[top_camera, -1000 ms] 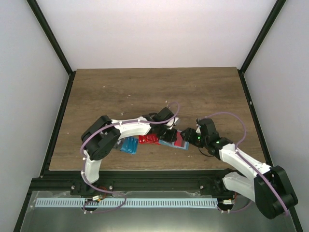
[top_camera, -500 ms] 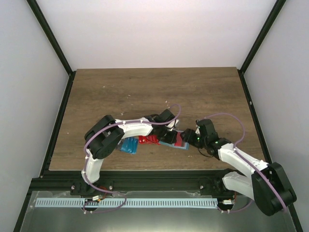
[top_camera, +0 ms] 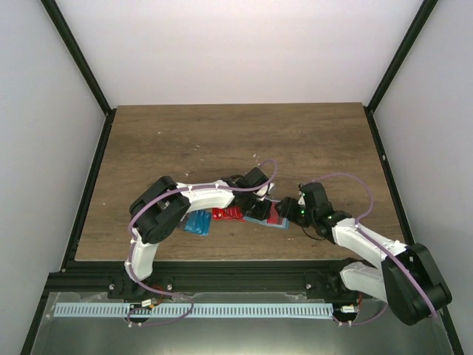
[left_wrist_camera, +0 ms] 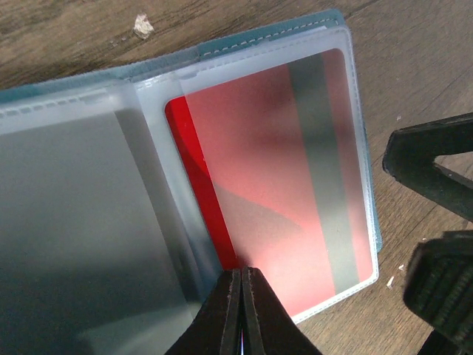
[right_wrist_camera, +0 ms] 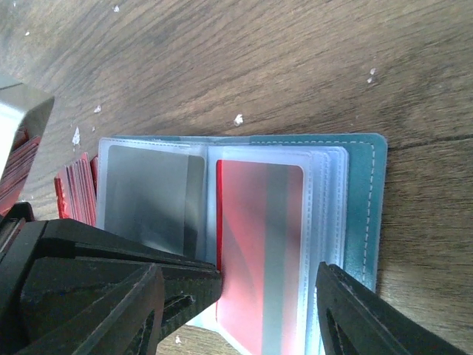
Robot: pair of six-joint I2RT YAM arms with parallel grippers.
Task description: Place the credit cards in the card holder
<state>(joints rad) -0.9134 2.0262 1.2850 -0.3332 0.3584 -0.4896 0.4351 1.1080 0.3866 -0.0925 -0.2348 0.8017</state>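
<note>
Wooden table (top_camera: 222,133) carries card holder (top_camera: 270,223), red cards (top_camera: 228,214), blue cards (top_camera: 197,222).

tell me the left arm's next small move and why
Probably nudge the red card fully into the clear sleeve of the card holder: a bare red strip sticks out at its mouth, and the shut left end effector sits at that edge.

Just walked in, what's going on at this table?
The card holder lies open on the table. The left gripper, shut, has its tips at the edge of a red card sitting partway in a clear sleeve. The right gripper stands open over the holder's edge. Loose red cards and blue cards lie beside it.
</note>
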